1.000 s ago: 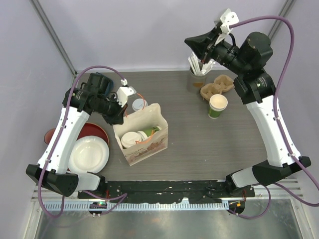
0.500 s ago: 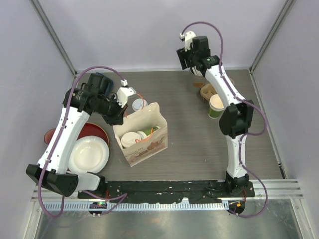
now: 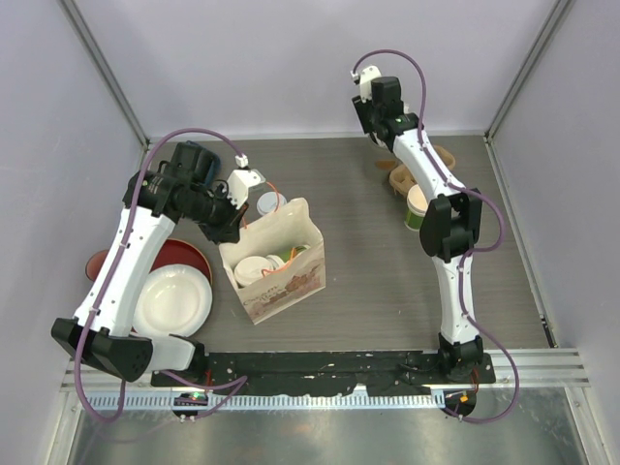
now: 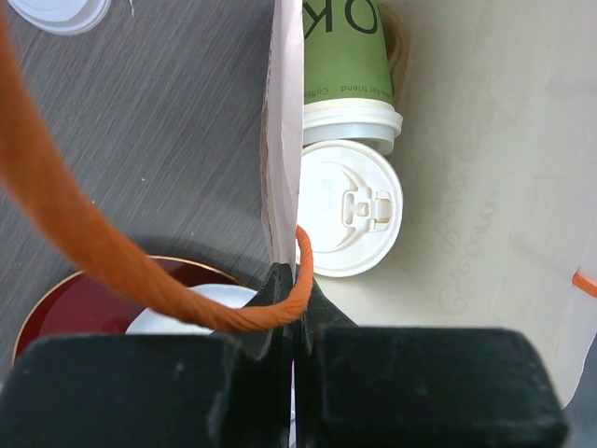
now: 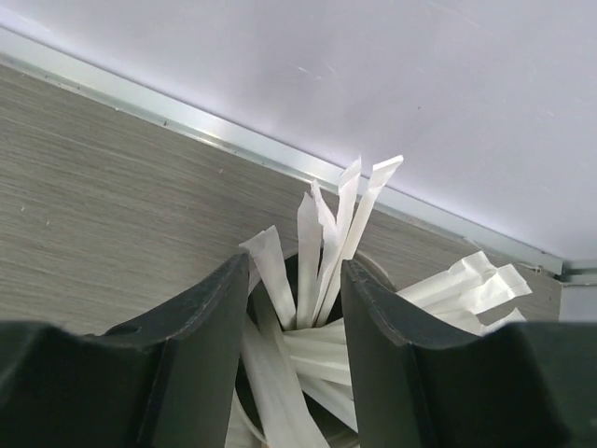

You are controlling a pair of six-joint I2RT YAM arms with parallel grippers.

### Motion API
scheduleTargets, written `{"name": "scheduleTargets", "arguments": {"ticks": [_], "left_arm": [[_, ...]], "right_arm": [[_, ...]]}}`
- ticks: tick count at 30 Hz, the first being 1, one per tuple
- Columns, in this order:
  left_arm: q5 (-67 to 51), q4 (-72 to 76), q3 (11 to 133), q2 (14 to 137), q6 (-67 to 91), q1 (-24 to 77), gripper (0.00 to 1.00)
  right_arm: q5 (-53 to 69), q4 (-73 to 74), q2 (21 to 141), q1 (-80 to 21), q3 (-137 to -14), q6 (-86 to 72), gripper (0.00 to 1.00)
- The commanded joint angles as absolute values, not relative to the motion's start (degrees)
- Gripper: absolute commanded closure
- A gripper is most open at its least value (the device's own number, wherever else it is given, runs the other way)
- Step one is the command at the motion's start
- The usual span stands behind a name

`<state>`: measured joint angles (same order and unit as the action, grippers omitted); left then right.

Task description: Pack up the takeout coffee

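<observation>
**Left gripper [image 4: 287, 280] clamps bag rim as right gripper [image 5: 294, 280] straddles the straws**

From my remote station I see the left gripper [image 3: 235, 225] with its jaws pressed tight on the upper edge of the paper bag [image 3: 276, 262], left of centre in the overhead view. The bag's orange handle [image 4: 93, 252] loops across the wrist view just in front of the fingertips.

Inside the bag [image 4: 280, 140] a white-lidded cup [image 4: 347, 207] fills the middle of the wrist view, lid facing the camera. A green cup [image 4: 340, 65] lies on its side above it, its rim touching that lid.

At the top centre of the overhead view, the right gripper [image 3: 376, 131] hangs over the far edge of the table [image 3: 368, 291]. Its jaws stand partway apart around a bunch of wrapped straws [image 5: 322, 233]. I cannot tell whether either finger presses on them.

A second green cup [image 3: 418, 205] and a cardboard carrier [image 3: 397, 177] sit just beside that arm, right of centre. A loose lid [image 3: 271, 203] lies near the bag's upper left corner. A red plate [image 3: 189, 257] and a white plate [image 3: 172, 302] rest at the left.
</observation>
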<state>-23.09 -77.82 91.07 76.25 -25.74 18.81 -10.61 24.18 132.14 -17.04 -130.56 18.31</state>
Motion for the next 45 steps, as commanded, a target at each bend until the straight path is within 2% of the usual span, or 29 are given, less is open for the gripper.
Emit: {"name": "scheduleTargets", "arguments": {"ticks": [1,8,19,22,23,26,31,37,45], "left_arm": [[-23.29,-84.64,92.29,76.20,-25.49,19.16,1.00],[-23.38,-84.64,92.20,76.11,-25.40,19.16,1.00],[-23.55,-84.81,91.58,75.50,-25.75,19.16,1.00],[-23.55,-84.90,91.58,75.32,-25.84,19.16,1.00],[-23.55,-84.90,91.58,75.32,-25.84,19.07,1.00],[-23.47,-84.82,91.67,75.32,-25.84,19.16,1.00],[-23.64,-84.90,92.02,75.50,-25.84,19.16,1.00],[-23.56,-84.99,92.11,75.41,-25.93,19.16,1.00],[-23.73,-84.73,91.76,74.97,-25.84,19.16,1.00]], "right_arm": [[-11.87,19.95,132.01,-17.31,-133.50,19.51,0.52],[-9.93,19.87,133.50,-17.40,-135.00,19.34,0.57],[-8.70,19.69,135.44,-18.28,-136.40,21.62,0.57],[-9.67,19.78,135.79,-18.19,-136.67,22.23,0.66],[-9.93,19.95,135.70,-18.28,-136.58,22.50,0.77],[-11.16,19.95,134.56,-18.28,-135.88,22.67,0.92],[-12.04,17.93,128.34,-18.28,-130.62,23.55,0.99],[-11.78,15.47,120.16,-18.28,-124.91,22.86,0.99],[-4.15,11.61,104.70,-18.28,-119.63,20.48,0.99]]}}
